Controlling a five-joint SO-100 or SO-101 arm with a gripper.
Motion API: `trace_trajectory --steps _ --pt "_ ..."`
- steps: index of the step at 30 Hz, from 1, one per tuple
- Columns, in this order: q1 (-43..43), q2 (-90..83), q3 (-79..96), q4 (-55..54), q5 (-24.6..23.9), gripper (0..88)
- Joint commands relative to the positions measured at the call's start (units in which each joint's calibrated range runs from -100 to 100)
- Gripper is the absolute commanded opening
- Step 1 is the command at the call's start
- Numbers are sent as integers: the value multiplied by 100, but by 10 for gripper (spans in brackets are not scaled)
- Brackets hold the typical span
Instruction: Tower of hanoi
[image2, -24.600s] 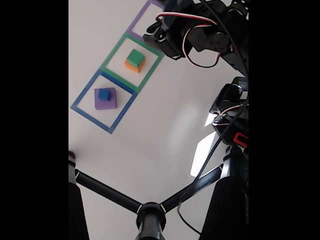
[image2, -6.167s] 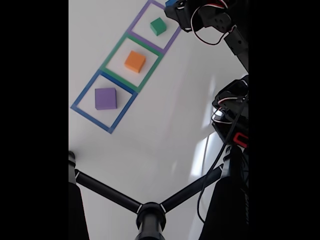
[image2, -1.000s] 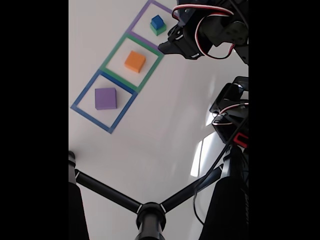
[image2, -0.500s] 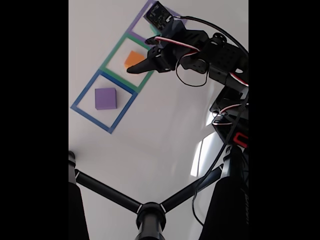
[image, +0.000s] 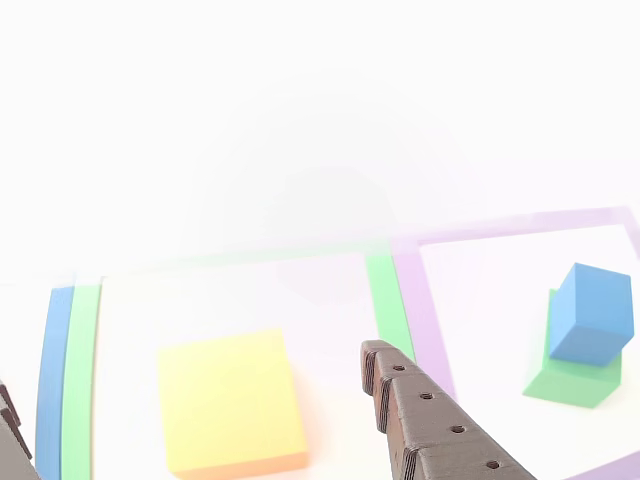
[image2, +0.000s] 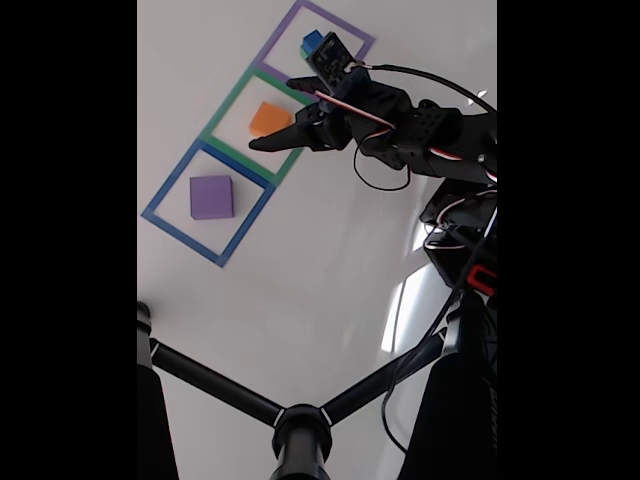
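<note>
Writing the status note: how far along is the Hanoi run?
Done: blue cube sits on green cube in the purple square. In hand: nothing; the gripper is open over the orange cube in the green square. Left: orange cube and purple cube sit alone, unstacked.

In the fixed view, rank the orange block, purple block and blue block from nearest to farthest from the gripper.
1. Orange block, green square, right at the gripper.
2. Purple block, blue square, lower left.
3. Blue block, purple square, upper right, about as far; too close to call.
</note>
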Motion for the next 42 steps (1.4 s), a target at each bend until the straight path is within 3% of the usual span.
trace_trajectory --steps 1,18,33,42 --pt "110 520 -60 -746 59 430" --pt "-130 2861 -314 -3046 59 420" --pt "-130 3903 -687 -3677 59 378" --pt "-254 4064 -796 -3718 59 292"
